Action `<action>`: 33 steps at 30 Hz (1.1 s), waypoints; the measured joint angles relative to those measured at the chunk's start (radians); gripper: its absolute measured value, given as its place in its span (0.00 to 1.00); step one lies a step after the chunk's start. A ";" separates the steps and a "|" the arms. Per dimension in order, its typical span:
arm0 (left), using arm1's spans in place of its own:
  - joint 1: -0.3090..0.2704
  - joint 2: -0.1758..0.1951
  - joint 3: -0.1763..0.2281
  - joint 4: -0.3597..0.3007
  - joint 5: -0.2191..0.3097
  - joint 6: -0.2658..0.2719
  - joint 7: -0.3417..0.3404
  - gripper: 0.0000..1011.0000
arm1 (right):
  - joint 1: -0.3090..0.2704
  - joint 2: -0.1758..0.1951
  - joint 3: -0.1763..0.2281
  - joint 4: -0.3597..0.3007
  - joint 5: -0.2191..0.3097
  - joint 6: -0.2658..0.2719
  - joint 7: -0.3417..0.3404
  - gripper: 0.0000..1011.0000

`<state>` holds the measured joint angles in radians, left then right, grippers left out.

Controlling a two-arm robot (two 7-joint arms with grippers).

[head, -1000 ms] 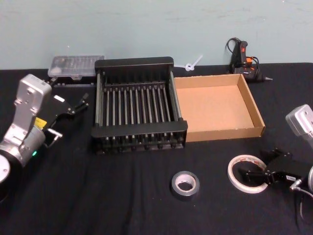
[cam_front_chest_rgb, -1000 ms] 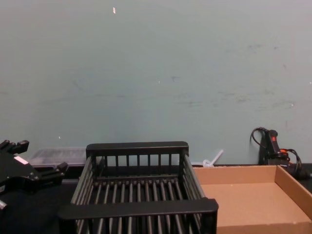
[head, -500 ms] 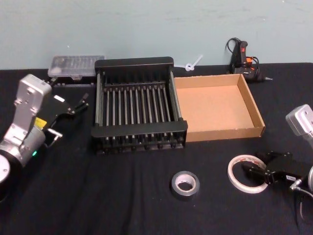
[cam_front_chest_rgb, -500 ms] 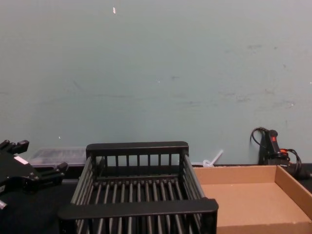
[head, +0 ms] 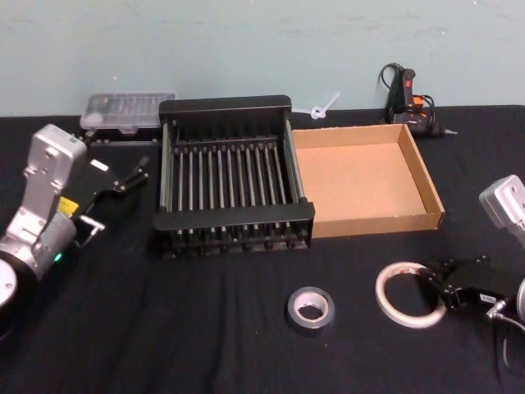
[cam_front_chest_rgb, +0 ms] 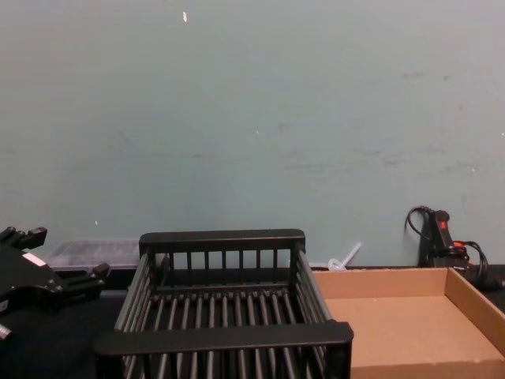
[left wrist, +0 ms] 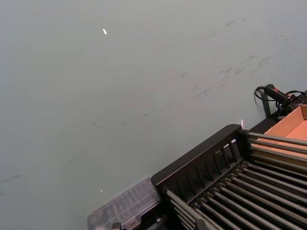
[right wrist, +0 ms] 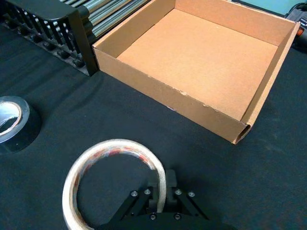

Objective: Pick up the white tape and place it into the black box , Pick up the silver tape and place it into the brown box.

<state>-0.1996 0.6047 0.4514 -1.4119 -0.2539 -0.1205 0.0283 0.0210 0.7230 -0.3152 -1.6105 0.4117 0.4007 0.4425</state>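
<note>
Gripping the white tape (head: 404, 294) by its wall, the right gripper (head: 433, 283) sits clenched at 4 o'clock on the table, ring tilted. Silver tape (head: 311, 309) lies flat at 6 o'clock below the black box (head: 234, 225); the brown box (head: 426, 182) sits at its 3. Left gripper (head: 123, 176) hangs parked at 9 o'clock, fingers spread.

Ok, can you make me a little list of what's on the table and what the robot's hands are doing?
white tape: on the black cloth, near side, wall pinched by the right end effector
silver tape: lying flat on the cloth, untouched
black box: nothing inside
brown box: nothing inside, right beside the black box
left end effector: parked left of the black box, fingers apart, holding nothing
done so far: neither tape is in its box
</note>
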 joint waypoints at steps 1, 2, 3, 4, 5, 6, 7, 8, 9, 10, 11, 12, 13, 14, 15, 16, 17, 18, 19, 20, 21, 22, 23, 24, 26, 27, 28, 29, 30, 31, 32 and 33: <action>0.000 0.000 0.000 0.000 0.000 0.000 0.000 0.99 | 0.000 0.000 0.000 0.000 0.000 0.000 0.000 0.11; 0.000 0.000 0.000 0.000 0.000 0.000 0.000 0.99 | 0.000 0.000 0.000 0.000 0.000 0.000 0.000 0.10; 0.000 0.000 0.000 0.000 0.000 0.000 0.000 0.99 | 0.000 0.000 0.000 0.000 0.000 0.000 0.000 0.10; 0.000 0.000 0.000 0.000 0.000 0.000 0.000 0.99 | 0.000 0.000 0.000 0.000 0.000 0.000 0.000 0.09; 0.000 0.000 0.000 0.000 0.000 0.000 0.000 0.99 | 0.000 0.000 0.000 0.000 0.000 0.000 0.000 0.09; 0.000 0.000 0.000 0.000 0.000 0.000 0.000 0.99 | 0.000 0.000 0.000 0.000 0.000 0.000 0.000 0.09; 0.000 0.000 0.000 0.000 0.000 0.000 0.000 0.99 | 0.000 0.000 0.000 0.000 0.000 0.000 0.000 0.09; 0.000 0.000 0.000 0.000 0.000 0.000 0.000 0.99 | 0.000 0.000 0.000 0.000 0.000 0.000 0.000 0.09; 0.000 0.000 0.000 0.000 0.000 0.000 0.000 0.99 | 0.000 0.000 0.000 0.000 0.000 0.000 0.000 0.09; 0.000 0.000 0.000 0.000 0.000 0.000 0.000 0.99 | 0.000 0.000 0.000 0.000 0.000 0.000 0.000 0.09; 0.000 0.000 0.000 0.000 0.000 0.000 0.000 0.99 | 0.000 0.000 0.000 0.000 0.000 0.000 0.000 0.09; 0.000 0.000 0.000 0.000 0.000 0.000 0.000 0.99 | 0.000 0.000 0.000 0.000 0.000 0.000 0.000 0.09; 0.000 0.000 0.000 0.000 0.000 0.000 0.000 0.99 | 0.000 0.000 0.000 0.000 0.000 0.000 0.000 0.09; 0.000 0.000 0.000 0.000 0.000 0.000 0.000 0.99 | 0.000 0.000 0.000 0.000 0.000 0.000 0.000 0.09; 0.000 0.000 0.000 0.000 0.000 0.000 0.000 0.99 | 0.000 0.000 0.000 0.000 0.000 0.000 0.000 0.09; 0.000 0.000 0.000 0.000 0.000 0.000 0.000 0.99 | 0.000 0.000 0.000 0.000 0.000 0.000 0.000 0.09; 0.000 0.000 0.000 0.000 0.000 0.000 0.000 0.99 | 0.000 0.000 0.000 0.000 0.000 0.000 0.000 0.09; 0.000 0.000 0.000 0.000 0.000 0.000 0.000 0.99 | 0.000 0.000 0.000 0.000 0.000 0.000 0.000 0.09; 0.000 0.000 0.000 0.000 0.000 0.000 0.000 0.99 | 0.000 0.000 0.000 0.000 0.000 0.000 0.000 0.09; 0.000 0.000 0.000 0.000 0.000 0.000 0.000 0.99 | 0.000 0.000 0.000 0.000 0.000 0.000 0.000 0.09; 0.000 0.000 0.000 0.000 0.000 0.000 0.000 0.99 | 0.000 0.000 0.000 0.000 0.000 0.000 0.000 0.09; 0.000 0.000 0.000 0.000 0.000 0.000 0.000 0.99 | 0.000 0.000 0.000 0.000 0.000 0.000 0.000 0.09; 0.000 0.000 0.000 0.000 0.000 0.000 0.000 0.99 | 0.000 0.000 0.000 0.000 0.000 0.000 0.000 0.09; 0.000 0.000 0.000 0.000 0.000 0.000 0.000 0.99 | 0.000 0.000 0.000 0.000 0.000 -0.001 0.000 0.09; 0.000 0.000 0.000 0.000 0.000 0.000 0.000 0.99 | -0.003 0.002 0.002 -0.005 0.001 -0.012 0.003 0.09; 0.000 0.000 0.000 0.000 0.000 0.000 0.000 0.99 | -0.005 0.003 0.004 -0.009 0.002 -0.016 0.004 0.09; 0.000 0.000 0.000 0.000 0.000 0.000 0.000 0.99 | -0.007 0.004 0.008 -0.015 0.006 -0.022 0.005 0.09; 0.000 0.000 0.000 0.000 0.000 0.000 0.000 0.99 | -0.007 0.004 0.008 -0.015 0.006 -0.022 0.005 0.09; 0.000 0.000 0.000 0.000 0.000 0.000 0.000 0.99 | -0.009 0.004 0.010 -0.019 0.009 -0.024 0.006 0.09; 0.000 0.000 0.000 0.000 0.000 0.000 0.000 0.99 | -0.011 0.005 0.015 -0.027 0.015 -0.028 0.007 0.09; 0.000 0.000 0.000 0.000 0.000 0.000 0.000 0.99 | -0.013 0.006 0.021 -0.035 0.022 -0.032 0.008 0.09; 0.000 0.000 0.000 0.000 0.000 0.000 0.000 0.99 | -0.013 0.006 0.024 -0.040 0.026 -0.034 0.008 0.09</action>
<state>-0.1995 0.6047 0.4514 -1.4120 -0.2539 -0.1205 0.0283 0.0079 0.7288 -0.2911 -1.6506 0.4376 0.3671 0.4507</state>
